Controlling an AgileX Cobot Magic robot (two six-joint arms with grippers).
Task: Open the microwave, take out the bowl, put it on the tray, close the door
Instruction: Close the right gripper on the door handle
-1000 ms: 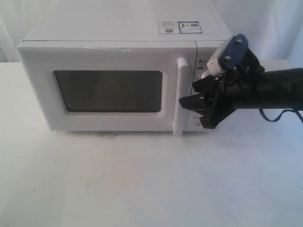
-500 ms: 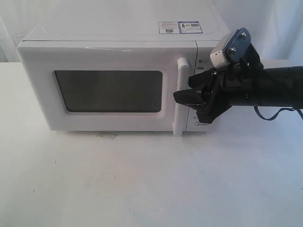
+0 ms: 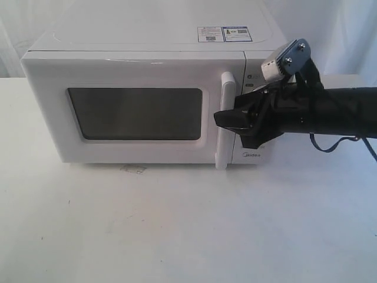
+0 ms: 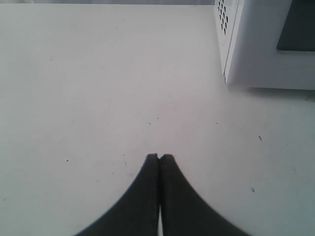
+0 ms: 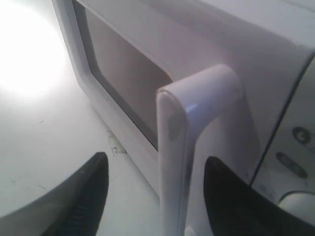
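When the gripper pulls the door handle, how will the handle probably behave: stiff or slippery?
The handle looks like thick moulded plastic, so it is probably stiff. Its surface shines, so the open right gripper, which straddles it, may slip a little. The microwave stands on a smooth table and might slide when pulled.

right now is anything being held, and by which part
Nothing is held. The right gripper is open around the door handle, not clamped; the left gripper is shut, empty.

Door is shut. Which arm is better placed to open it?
Right. The right fingers stand open either side of the door handle; the left fingers are shut over the table, beside the microwave.
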